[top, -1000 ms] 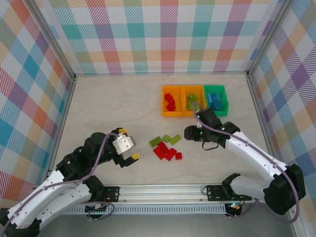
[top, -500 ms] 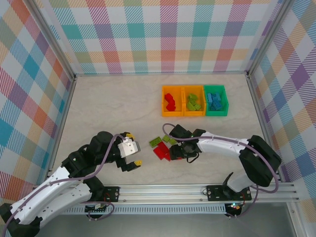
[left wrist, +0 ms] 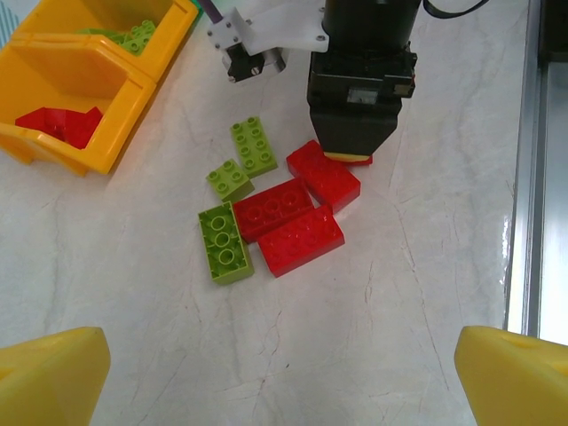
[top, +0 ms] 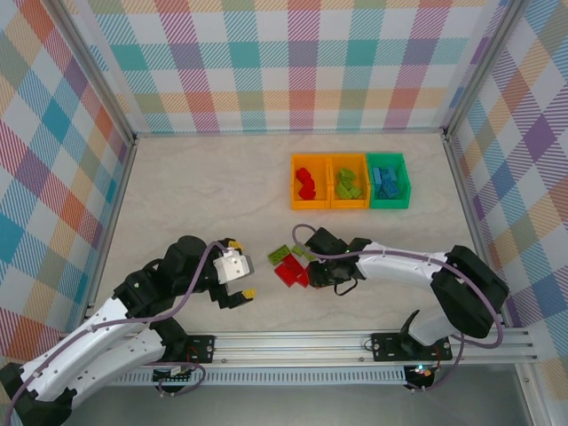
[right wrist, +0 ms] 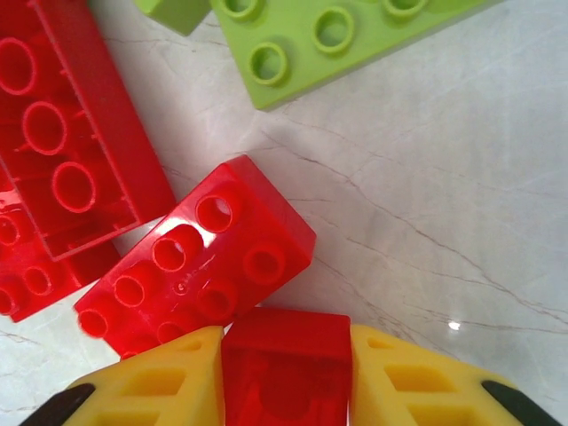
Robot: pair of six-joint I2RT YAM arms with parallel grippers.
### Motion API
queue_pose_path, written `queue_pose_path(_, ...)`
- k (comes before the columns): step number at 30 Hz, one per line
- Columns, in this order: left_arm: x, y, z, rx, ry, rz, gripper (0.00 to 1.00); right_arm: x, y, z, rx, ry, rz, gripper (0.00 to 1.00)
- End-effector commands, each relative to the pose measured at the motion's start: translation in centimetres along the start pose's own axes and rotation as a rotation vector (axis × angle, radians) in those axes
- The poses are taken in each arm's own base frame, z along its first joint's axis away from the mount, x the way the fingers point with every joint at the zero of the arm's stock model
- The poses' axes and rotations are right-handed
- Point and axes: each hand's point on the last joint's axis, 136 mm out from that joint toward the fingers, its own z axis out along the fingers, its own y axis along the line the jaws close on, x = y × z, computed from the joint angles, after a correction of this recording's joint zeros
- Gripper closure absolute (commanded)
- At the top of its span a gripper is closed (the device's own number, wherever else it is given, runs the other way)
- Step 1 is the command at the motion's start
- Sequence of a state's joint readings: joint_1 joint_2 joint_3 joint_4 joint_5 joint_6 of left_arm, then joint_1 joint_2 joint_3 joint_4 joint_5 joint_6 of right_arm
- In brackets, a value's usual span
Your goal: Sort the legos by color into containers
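- Top view: left claw [top: 241, 266] sits at 7 o'clock on the table [top: 195, 186], with its jaws spread wide and nothing between them.
- Right claw [top: 321, 277] is down at the 3 o'clock edge of the loose legos [top: 288, 264], near mid-table.
- The containers stand in a row at 1 o'clock: left orange bin [top: 294, 182] holds red, middle orange bin [top: 348, 157] holds lime, green bin [top: 388, 156] holds blue.
- Left wrist view: three red bricks [left wrist: 300, 241] lie touching each other, with three lime bricks [left wrist: 222, 244] on their 9–11 o'clock side. The right claw's black body comes in from 12, tip against the upper red brick.
- Right wrist view: the yellow fingers [right wrist: 160, 386] are clamped on a small red brick [right wrist: 286, 359] at 6 o'clock (a firm grasp, pads on both sides).
- A studded red brick [right wrist: 200, 257] touches it at 11 o'clock. An upturned red brick [right wrist: 71, 169] is at 10, and a lime brick [right wrist: 346, 35] at 12.
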State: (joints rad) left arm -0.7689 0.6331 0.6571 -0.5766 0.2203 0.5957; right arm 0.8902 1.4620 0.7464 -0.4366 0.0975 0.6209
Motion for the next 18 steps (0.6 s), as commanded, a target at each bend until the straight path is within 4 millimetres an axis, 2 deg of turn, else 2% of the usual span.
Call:
queue_pose_path(1, 0.4, -0.1, 0.1, 0.005, 0.007, 0.002, 0.0, 1.1, -2.4, -0.4, 0.089, 0.01, -0.014, 0.66)
queue_pose_path(5, 0.3, 0.0, 0.0, -0.001, 0.0, 0.003, 0.0, -0.1, -2.2, -2.1, 0.088, -0.04, -0.024, 0.66)
queue_pose_path(9, 0.3, 0.0, -0.1, -0.006, -0.004, 0.004, 0.0, -3.2, -2.1, -4.7, 0.075, -0.135, -0.021, 0.67)
queue_pose_path(12, 0.2, 0.1, -0.1, -0.011, -0.006, 0.005, 0.0, -7.4, -2.0, -6.7, 0.054, -0.239, -0.031, 0.67)
queue_pose_path(16, -0.1, 0.1, -0.3, -0.013, -0.023, 0.003, 0.0, -14.5, -1.7, -9.1, 0.023, -0.372, -0.039, 0.67)
queue_pose_path(18, -0.6, 0.9, -0.5, -0.053, -0.043, -0.016, 0.0, -17.9, -1.5, -9.7, 0.01, -0.426, -0.042, 0.67)
